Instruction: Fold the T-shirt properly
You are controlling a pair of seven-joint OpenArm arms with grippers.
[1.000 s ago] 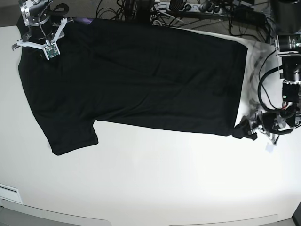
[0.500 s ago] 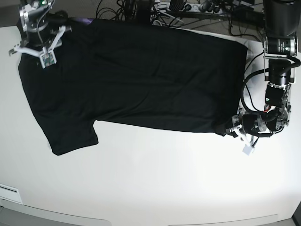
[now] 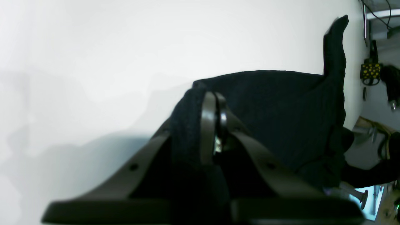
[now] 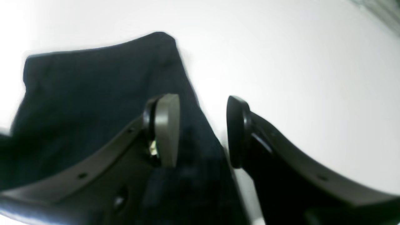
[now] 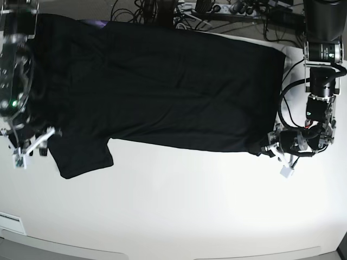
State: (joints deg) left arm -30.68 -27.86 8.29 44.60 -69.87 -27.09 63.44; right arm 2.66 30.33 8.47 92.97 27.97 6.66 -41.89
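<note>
No writing is legible. The left gripper (image 3: 214,125) pinches the black T-shirt (image 5: 162,86) hem corner near the desk's (image 5: 190,206) right edge; the right gripper (image 4: 200,131) hangs spread over its sleeve.

- The white counter (image 5: 179,206) is lying bare and bright across the near side.
- Black cables (image 5: 162,11) are tangling along the counter's far edge.
- A power strip (image 5: 217,8) is sitting among those cables.
</note>
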